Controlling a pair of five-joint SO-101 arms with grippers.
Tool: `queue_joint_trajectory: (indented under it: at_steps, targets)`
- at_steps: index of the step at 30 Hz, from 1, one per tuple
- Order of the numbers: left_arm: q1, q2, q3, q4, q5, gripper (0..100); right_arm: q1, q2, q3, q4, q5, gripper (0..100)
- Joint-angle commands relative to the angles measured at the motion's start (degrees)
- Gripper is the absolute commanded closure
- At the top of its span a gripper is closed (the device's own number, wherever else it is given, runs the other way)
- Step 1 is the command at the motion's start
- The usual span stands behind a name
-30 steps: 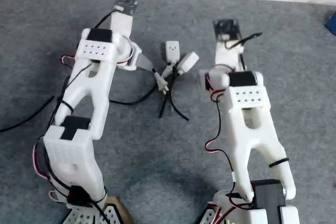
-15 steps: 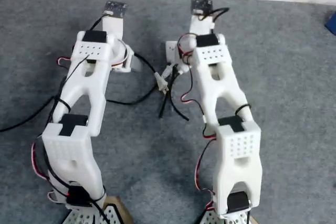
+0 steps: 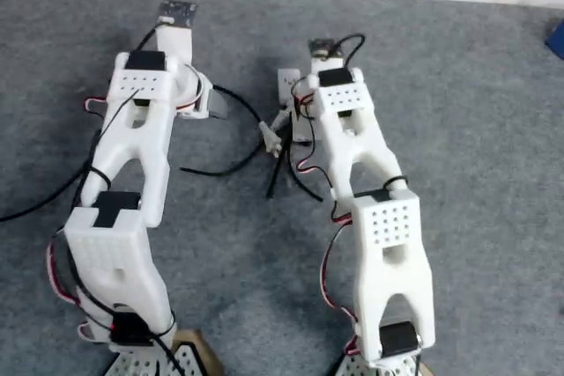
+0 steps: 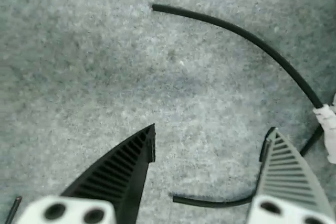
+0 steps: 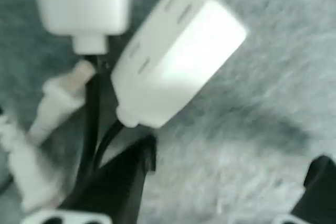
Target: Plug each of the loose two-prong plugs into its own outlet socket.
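Left gripper (image 4: pixel 210 135): fingers released, wide apart, nothing between them. Sits over grey carpet (image 4: pixel 79 51), upper left of centre in high view. Black cable (image 4: pixel 247 38) curves across carpet near it.

Right gripper (image 5: pixel 233 156): fingers spread, grasping nothing, close to tilted outlet socket (image 5: pixel 178 51), upper centre in high view. Second outlet socket (image 3: pixel 288 82) just beside first. Plug (image 3: pixel 270 136) lies loose on carpet, lower left of sockets in high view, not inserted.
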Motion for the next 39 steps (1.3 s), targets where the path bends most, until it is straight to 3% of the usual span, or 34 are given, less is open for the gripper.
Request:
queue_joint_trajectory:
  at_steps: [1,5,13,23,32,39]
  targets:
    - [-0.22,-0.66,-0.22,-1.05,0.44,68,-0.40,-0.40,-1.19,0.04,2.29,58.0]
    - [-0.13,-0.66,0.13,-1.05,0.44,68,-1.54,-0.48,-2.51,-1.19,2.29,58.0]
    - [-0.13,-0.66,0.13,-1.05,0.44,68,1.36,-0.13,-21.41,-8.40,-4.13,58.0]
    - [-0.13,-0.66,0.13,-1.05,0.44,68,2.15,-0.04,-5.85,-20.53,-0.70,58.0]
    - [-0.13,-0.66,0.13,-1.05,0.44,68,6.11,-0.66,-6.99,-0.40,-0.53,58.0]
    - [-0.22,-0.66,0.13,-1.05,0.44,68,8.57,-0.13,-8.66,3.47,2.11,58.0]
